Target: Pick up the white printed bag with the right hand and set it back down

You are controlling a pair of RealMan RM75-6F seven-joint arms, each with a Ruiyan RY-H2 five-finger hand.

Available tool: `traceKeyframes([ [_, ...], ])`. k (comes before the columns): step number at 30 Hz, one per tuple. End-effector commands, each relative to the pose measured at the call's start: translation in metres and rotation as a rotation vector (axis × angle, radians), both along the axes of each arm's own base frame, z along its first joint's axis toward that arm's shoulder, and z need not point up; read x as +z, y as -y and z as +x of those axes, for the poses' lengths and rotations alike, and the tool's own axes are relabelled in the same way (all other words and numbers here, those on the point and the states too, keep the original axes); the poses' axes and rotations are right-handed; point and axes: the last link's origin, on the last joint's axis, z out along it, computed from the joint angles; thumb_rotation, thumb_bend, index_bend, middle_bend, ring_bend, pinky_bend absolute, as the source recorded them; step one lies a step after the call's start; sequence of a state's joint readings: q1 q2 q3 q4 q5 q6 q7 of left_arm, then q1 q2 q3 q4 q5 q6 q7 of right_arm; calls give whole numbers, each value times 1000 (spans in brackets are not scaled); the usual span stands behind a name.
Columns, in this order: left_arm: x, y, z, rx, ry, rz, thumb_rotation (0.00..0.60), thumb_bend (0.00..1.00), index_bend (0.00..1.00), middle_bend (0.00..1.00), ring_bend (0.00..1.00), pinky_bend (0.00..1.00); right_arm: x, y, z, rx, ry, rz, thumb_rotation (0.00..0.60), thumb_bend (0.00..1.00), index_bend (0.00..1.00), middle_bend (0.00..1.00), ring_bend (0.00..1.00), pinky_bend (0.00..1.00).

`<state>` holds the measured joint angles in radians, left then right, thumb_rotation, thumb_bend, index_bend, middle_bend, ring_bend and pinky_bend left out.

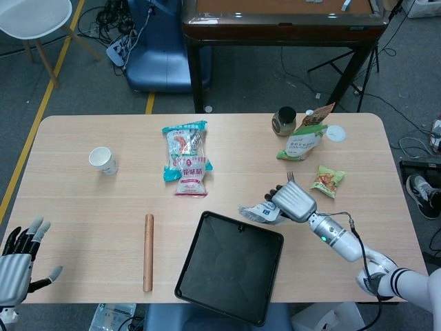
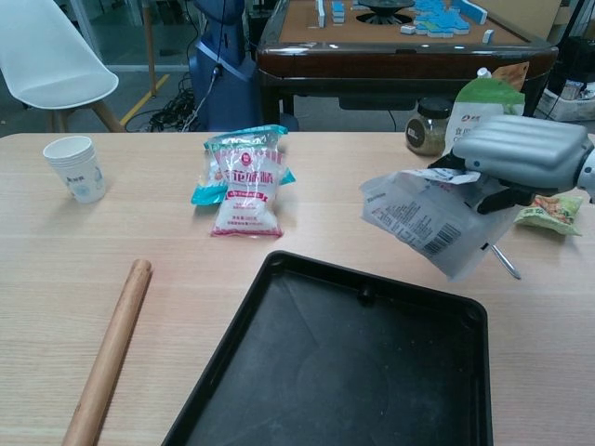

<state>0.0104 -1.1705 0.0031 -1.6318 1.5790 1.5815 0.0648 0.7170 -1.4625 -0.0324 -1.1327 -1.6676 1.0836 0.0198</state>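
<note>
Left hand (image 1: 17, 265) sits at the near-left table corner, fingers spread, holding nothing, well away from the action and not a factor here. Moving right: paper cup (image 1: 103, 160) on the far-left side, wooden rolling pin (image 1: 148, 252) lying front-to-back, two stacked snack packets (image 2: 244, 177) further back at mid-table, then the black tray (image 1: 227, 269) at the near edge. The white printed bag (image 2: 429, 220) is off the table, hanging above the bare wood just beyond the tray's far-right corner. Right hand (image 2: 523, 156) holds it by the right end, palm down, fingers closed over the top edge, so the bag trails out to the left of the hand and below it. Its long axis runs roughly left-right, tilted down toward the hand side in the chest view, barcode face toward the camera. That is the relation that matters for the set-down: the free end lies toward the tray, the gripped end toward the fork (image 2: 502, 261) and the small green packet (image 1: 326, 181). My read: lift is done and the lowering is what remains. Straight down likely lands it on the bare wood behind the tray; shifting slightly back or right first would leave more room from the rim. Green pouch (image 1: 301, 141) and jar (image 1: 283, 121) stand further back, clear of the path.
</note>
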Motion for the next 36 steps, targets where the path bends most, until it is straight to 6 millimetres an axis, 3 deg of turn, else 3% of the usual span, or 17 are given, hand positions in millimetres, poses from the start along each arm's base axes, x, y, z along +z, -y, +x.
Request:
traceKeyframes([
  [1, -1, 0, 0, 0, 0, -4, 600, 184, 75, 48, 105, 11, -13, -2, -11, -103, 205, 2, 600, 986, 867, 770, 696, 837],
  [10, -1, 0, 0, 6, 0, -7, 600, 184, 75, 48, 105, 11, -23, 13, -19, -201, 462, 9, 600, 919, 867, 737, 654, 781],
  [19, -3, -2, 0, 8, 0, -16, 600, 185, 75, 48, 105, 11, -39, 26, -22, -234, 509, 1, 600, 868, 867, 691, 602, 720],
  [22, -4, -4, 1, 7, 1, -19, 600, 184, 75, 48, 105, 11, -45, 29, -23, -254, 509, 4, 600, 798, 848, 661, 570, 685],
  [25, -5, -5, 0, 9, 2, -23, 600, 184, 75, 48, 105, 11, -52, 32, -24, -278, 508, 6, 600, 679, 814, 631, 536, 650],
  [32, -9, -9, 1, 5, 5, -38, 600, 184, 75, 48, 105, 11, -68, 33, -22, -311, 527, 31, 600, 199, 703, 563, 464, 582],
  [36, -9, -9, 1, 7, 3, -38, 600, 184, 75, 48, 105, 11, -73, 30, -22, -312, 522, 50, 600, 66, 655, 522, 415, 537],
])
